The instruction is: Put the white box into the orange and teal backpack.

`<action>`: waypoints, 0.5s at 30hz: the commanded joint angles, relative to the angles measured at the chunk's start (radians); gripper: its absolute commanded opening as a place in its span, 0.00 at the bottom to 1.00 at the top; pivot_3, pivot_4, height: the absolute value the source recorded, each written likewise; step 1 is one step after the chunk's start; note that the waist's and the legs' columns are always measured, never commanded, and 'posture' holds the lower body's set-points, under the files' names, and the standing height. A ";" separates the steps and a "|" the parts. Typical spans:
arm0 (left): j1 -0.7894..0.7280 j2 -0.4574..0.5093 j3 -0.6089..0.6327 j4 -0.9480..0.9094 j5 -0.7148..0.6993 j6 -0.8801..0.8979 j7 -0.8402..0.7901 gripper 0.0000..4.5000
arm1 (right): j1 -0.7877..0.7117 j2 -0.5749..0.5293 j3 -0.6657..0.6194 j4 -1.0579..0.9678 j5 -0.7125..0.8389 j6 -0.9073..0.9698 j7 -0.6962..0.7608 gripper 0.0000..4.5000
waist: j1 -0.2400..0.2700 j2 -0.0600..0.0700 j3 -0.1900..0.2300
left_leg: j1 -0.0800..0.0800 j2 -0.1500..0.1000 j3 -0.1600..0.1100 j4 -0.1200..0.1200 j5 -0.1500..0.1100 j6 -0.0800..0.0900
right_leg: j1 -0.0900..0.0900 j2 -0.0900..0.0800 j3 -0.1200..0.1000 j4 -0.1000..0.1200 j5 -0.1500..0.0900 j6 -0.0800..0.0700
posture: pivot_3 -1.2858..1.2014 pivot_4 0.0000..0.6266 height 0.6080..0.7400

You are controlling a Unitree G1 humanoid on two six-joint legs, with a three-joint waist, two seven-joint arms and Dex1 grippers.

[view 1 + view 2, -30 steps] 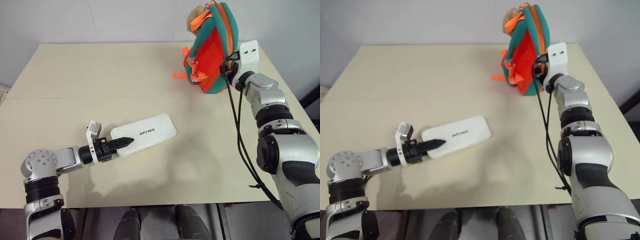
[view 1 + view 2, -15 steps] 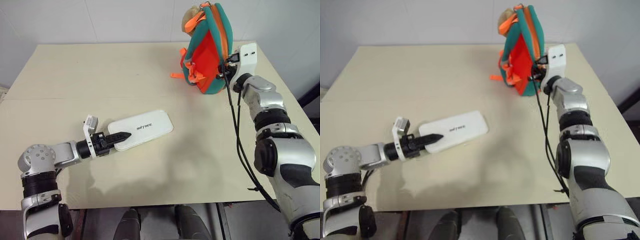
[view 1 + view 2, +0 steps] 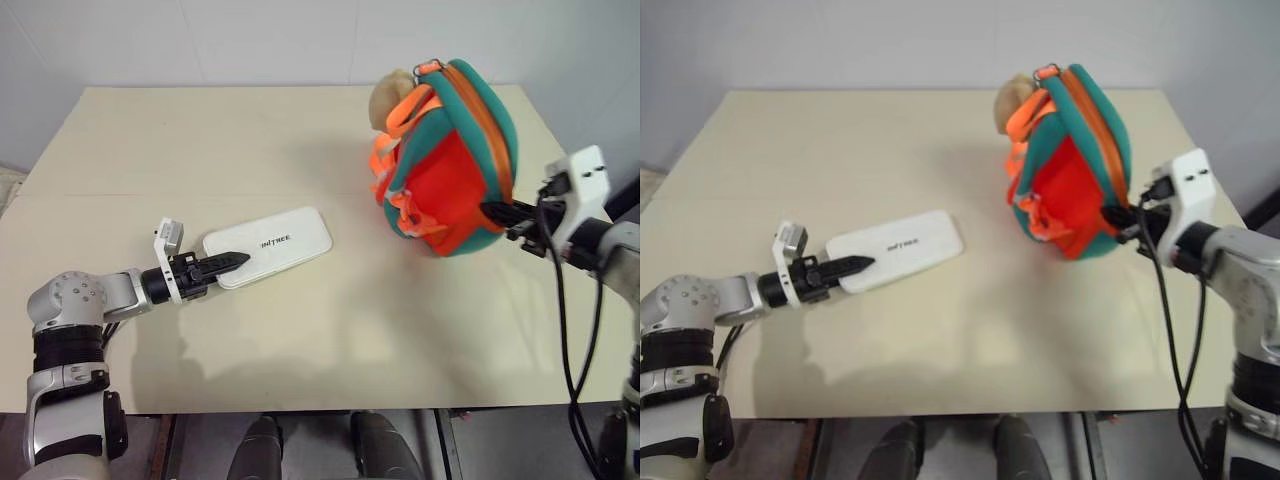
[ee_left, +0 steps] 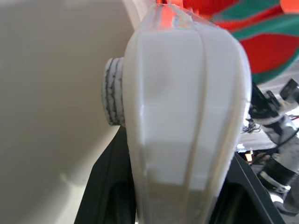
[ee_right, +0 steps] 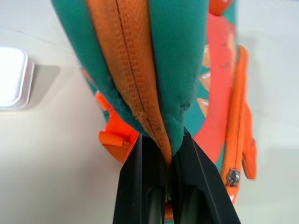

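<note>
We see our right end effector [image 5: 161, 154] pinching the orange and teal backpack [image 3: 445, 170]; our left end effector [image 3: 222, 264] grips the white box [image 3: 270, 245] on the bench [image 3: 200, 140].

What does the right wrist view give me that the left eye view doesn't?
Right wrist view: the right gripper's fingers pinching the backpack's teal and orange zipper edge, seen up close. Left eye view: the left gripper shut on the white box's near end, and the beige plush piece on the backpack. Both views take in the backpack, the box and the table.

Left tool [image 3: 232, 262] clamped; right tool [image 5: 161, 154] pinched tight.
</note>
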 commanded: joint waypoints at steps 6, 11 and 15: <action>-0.039 -0.020 -0.056 0.050 0.073 -0.027 -0.031 0.29 | 0.080 -0.026 -0.152 -0.127 0.060 0.100 -0.061 0.00 | 0.012 0.000 0.000 | 0.000 0.000 0.000 0.001 0.000 0.000 | 0.000 0.000 0.000 -0.001 0.001 0.000 | 0.52 0.24 1.00; -0.055 -0.034 -0.062 0.056 0.084 -0.029 -0.039 0.29 | 0.145 -0.063 -0.116 -0.076 0.031 0.018 -0.043 0.34 | 0.011 0.000 0.000 | -0.001 0.000 0.000 0.000 0.000 0.000 | 0.001 0.000 0.000 -0.004 0.001 0.001 | 0.52 0.24 1.00; -0.053 -0.041 -0.056 0.048 0.092 -0.021 -0.040 0.29 | 0.161 -0.078 -0.103 -0.037 0.011 -0.035 -0.049 0.64 | 0.011 -0.001 0.000 | 0.000 0.000 0.001 0.000 0.000 0.001 | 0.002 0.000 0.000 -0.005 0.002 0.001 | 0.52 0.24 1.00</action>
